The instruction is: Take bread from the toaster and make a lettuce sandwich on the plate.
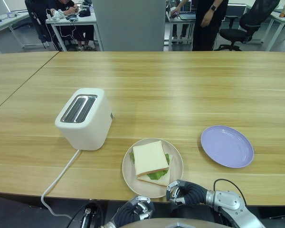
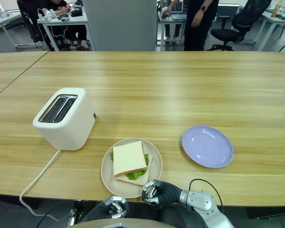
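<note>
On the beige plate, near the front edge of the table, you have a sandwich already stacked. A top slice of white bread lies flat. Lettuce shows green along its near and right sides. A bottom slice sticks out beneath at the near right corner, so the 2 slices sit slightly out of line with each other.

To the left of that plate and a little farther back, you see the toaster. It is white and upright, with its 2 slots facing up, and it stands apart from the plate without touching it. Its cord runs from the near side toward the table's front edge and drops over it.

To the right of the beige plate sits a purple plate, apart from it.

Your right hand rests at the table's front edge, just beside the near rim of the beige plate. Its fingers are curled in and grip nothing. You cannot tell whether it touches the rim. Your left hand hangs lower, below the table's edge and just left of the right hand, with fingers also curled and holding nothing. The 2 hands are near each other, in front of the sandwich.
</note>
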